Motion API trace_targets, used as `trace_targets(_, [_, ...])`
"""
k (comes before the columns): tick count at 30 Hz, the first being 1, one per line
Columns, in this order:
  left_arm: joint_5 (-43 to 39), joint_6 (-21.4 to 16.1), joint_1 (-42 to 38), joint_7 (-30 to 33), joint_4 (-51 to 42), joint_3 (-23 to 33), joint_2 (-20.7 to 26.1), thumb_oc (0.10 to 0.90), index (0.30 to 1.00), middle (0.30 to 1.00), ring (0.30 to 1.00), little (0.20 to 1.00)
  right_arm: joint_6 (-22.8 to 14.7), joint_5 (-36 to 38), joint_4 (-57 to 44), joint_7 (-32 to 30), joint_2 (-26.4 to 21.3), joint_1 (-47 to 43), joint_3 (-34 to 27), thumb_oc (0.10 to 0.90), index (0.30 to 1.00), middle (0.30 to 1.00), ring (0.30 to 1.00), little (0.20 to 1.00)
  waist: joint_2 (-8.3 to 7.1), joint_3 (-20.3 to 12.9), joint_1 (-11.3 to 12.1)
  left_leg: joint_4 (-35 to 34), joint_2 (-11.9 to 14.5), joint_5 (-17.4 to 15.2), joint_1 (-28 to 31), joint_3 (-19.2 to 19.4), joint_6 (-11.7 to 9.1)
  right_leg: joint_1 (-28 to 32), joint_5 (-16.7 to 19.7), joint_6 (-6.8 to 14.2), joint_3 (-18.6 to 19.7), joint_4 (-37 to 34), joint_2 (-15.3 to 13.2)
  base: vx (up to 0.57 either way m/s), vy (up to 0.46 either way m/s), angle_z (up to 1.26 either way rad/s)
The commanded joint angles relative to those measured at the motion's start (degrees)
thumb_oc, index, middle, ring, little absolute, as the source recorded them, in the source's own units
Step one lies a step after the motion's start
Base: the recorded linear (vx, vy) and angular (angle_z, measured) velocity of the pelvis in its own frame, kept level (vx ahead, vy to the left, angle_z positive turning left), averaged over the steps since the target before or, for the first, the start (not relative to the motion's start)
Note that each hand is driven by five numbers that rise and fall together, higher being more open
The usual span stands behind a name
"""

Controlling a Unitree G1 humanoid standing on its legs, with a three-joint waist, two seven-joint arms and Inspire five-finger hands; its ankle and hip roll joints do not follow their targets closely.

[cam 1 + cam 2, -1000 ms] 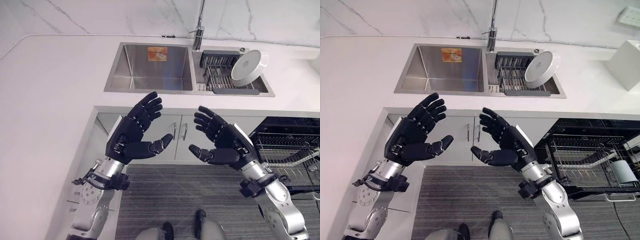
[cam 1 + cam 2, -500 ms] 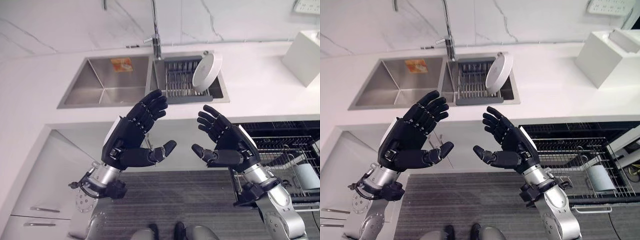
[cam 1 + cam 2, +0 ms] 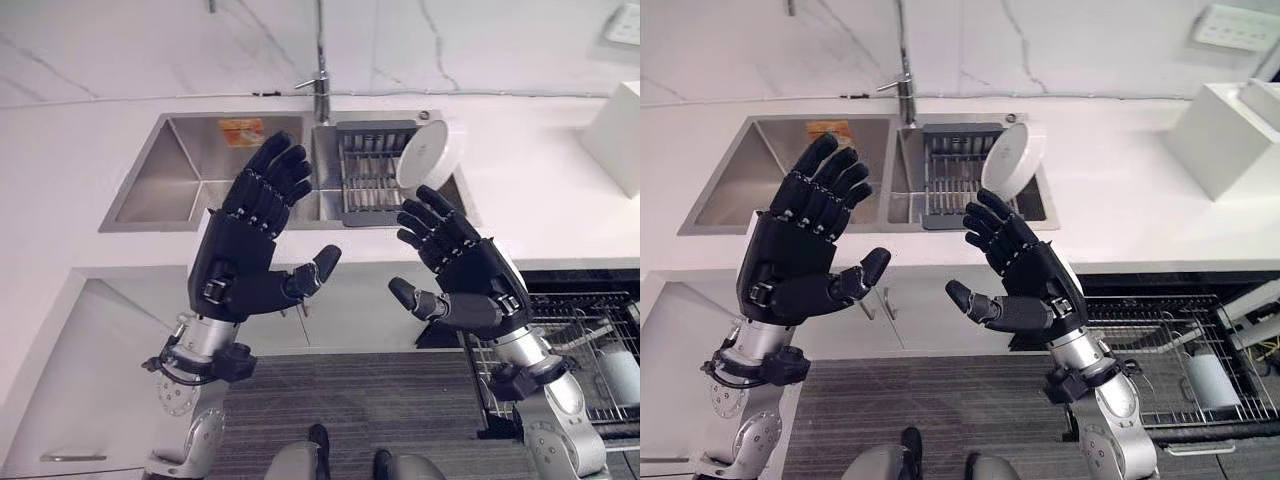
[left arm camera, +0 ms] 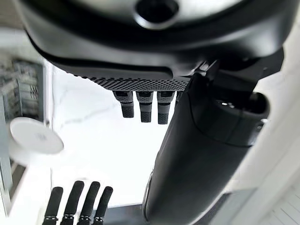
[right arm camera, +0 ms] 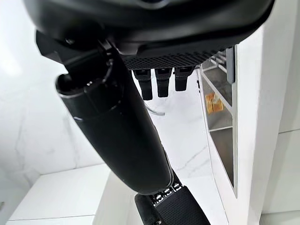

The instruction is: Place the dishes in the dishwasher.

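— Hands? Left hand [image 3: 240,262] and right hand [image 3: 470,285] raised, fingers spread wide, holding nothing.
— Dish? Round white plate [image 3: 425,156] tilted on dark wire rack [image 3: 368,170], sink's right basin, twelve o'clock of right hand.

Plate [image 3: 1013,160] lower edge behind right robot hand [image 3: 1025,285], dishwasher rack [image 3: 1160,350] cut off, contents unclear.
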Motion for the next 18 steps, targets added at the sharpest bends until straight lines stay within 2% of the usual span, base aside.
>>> trace_targets(1, [-1.45, -3.18, -3.73, -0.57, -4.67, 1.54, 1.10, 0.800, 0.900, 0.900, 0.900, 0.900, -7.01, 1.96, -5.68, 0.09, 0.50, -3.68, -2.12, 0.800, 0.900, 0.900, 0.900, 0.900, 0.45, -3.35, 0.07, -0.18, 2.33, -7.45, 1.49, -1.09, -4.16, 2.62, -3.90, 0.55, -5.12, -1.37, 1.58, 0.15, 0.140, -0.03])
trace_targets(10, [0.29, -1.24, -4.23, -1.00, -4.59, 1.52, 1.71, 0.800, 0.900, 0.900, 0.900, 0.900, -8.17, 1.37, -4.82, -1.09, 1.72, -4.96, -1.37, 0.800, 0.900, 0.900, 0.900, 0.900, 0.25, -3.33, 0.79, -0.18, 1.22, -8.87, 3.08, -0.85, -2.13, 3.60, -3.17, 1.96, -5.46, -1.37, 0.67, 0.08, 0.109, -0.06])
trace_targets(12, [0.55, -0.25, -4.60, -0.95, -4.48, 1.35, 2.03, 0.800, 0.900, 0.900, 0.900, 0.900, -7.74, 0.93, -4.80, -1.11, 1.92, -5.21, -1.05, 0.800, 0.900, 0.900, 0.900, 0.900, 0.67, -3.42, 0.62, -0.18, 1.11, -9.46, 3.74, -0.95, -1.38, 4.07, -2.25, 2.56, -5.86, -1.37, 0.96, 0.09, 0.192, -0.02])
trace_targets(14, [1.51, 1.46, -4.72, -1.34, -4.28, 1.12, 2.15, 0.800, 0.900, 0.900, 0.900, 0.900, -7.74, 0.81, -4.79, -1.02, 2.01, -5.32, -0.93, 0.800, 0.900, 0.900, 0.900, 0.900, 1.14, -3.53, 0.40, -0.18, 1.01, -10.04, 4.02, -1.35, -0.61, 4.63, 0.89, 3.57, -6.74, -1.07, 1.29, 0.08, 0.181, -0.05])
trace_targets(17, [2.05, 2.09, -4.95, -1.30, -3.42, -0.13, 2.43, 0.800, 0.900, 0.900, 0.900, 0.900, -8.15, 0.99, -5.05, -1.71, 2.16, -4.61, -0.82, 0.800, 0.900, 0.900, 0.900, 0.900, 1.00, -3.52, -0.55, -0.18, -0.25, -10.87, 4.25, -2.19, 0.77, -0.53, 3.88, 4.69, -4.28, 15.76, 2.15, 0.08, 0.163, -0.05])
trace_targets(18, [2.29, 1.95, -4.77, -1.29, -3.12, -0.29, 2.22, 0.800, 0.900, 0.900, 0.900, 0.900, -7.88, 0.77, -5.04, -1.56, 2.31, -4.37, -0.66, 0.800, 0.900, 0.900, 0.900, 0.900, 0.92, -3.48, -0.88, -0.18, -0.37, -10.99, 4.43, -2.21, 0.76, -1.99, 4.29, 4.66, -3.69, 17.07, 2.48, 0.07, 0.061, 0.01])
